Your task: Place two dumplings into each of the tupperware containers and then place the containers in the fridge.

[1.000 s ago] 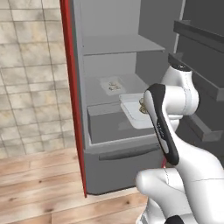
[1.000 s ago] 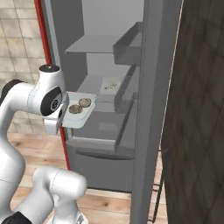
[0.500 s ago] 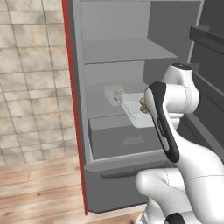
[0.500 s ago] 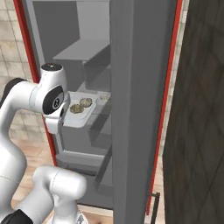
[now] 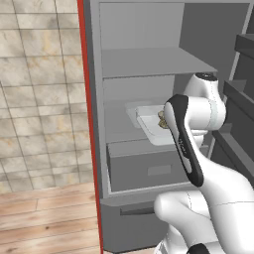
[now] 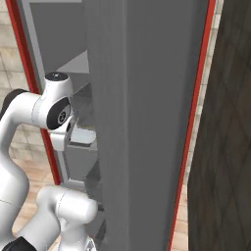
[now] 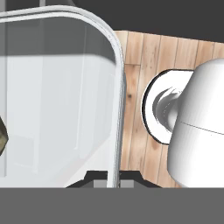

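The gripper [image 7: 113, 180] is pinched on the rim of the tupperware container [image 5: 151, 125], carrying it over the grey drawer [image 5: 149, 166] inside the fridge [image 5: 149, 64], dumplings [image 5: 161, 118] aboard. A second container [image 5: 133, 108] sits just behind on the shelf. That one-edge hold looks risky: a tilt could spill the dumplings, or the tray could bump its neighbour.

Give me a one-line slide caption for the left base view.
Arm carries a tupperware container with dumplings into the open fridge, above its grey drawer.
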{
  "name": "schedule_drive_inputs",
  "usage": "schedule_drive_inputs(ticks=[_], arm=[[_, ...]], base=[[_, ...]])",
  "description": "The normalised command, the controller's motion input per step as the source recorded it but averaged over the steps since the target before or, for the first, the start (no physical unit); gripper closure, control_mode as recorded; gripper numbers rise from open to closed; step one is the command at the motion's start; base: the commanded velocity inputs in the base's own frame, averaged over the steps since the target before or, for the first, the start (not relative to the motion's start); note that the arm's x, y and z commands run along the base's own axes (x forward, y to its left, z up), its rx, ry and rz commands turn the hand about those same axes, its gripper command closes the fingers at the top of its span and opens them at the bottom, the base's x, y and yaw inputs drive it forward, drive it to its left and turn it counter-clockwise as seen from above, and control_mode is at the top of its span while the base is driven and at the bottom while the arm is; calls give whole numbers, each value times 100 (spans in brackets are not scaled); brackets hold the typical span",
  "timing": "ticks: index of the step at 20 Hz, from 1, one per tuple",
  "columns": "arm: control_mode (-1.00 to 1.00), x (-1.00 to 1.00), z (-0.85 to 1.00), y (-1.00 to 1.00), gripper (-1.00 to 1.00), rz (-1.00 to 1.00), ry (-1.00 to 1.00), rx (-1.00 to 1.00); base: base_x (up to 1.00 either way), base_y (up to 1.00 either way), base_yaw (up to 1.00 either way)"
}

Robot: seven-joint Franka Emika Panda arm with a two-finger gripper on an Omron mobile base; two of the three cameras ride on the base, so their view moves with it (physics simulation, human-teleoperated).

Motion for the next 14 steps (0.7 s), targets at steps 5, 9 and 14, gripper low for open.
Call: schedule_drive_inputs(ticks=[5, 9, 14], arm=[[100, 0, 0, 0, 100, 0, 0, 0], [100, 0, 0, 0, 100, 0, 0, 0], [100, 0, 0, 0, 100, 0, 0, 0]], base=[[27, 0, 12], [4, 0, 11], [3, 0, 2]])
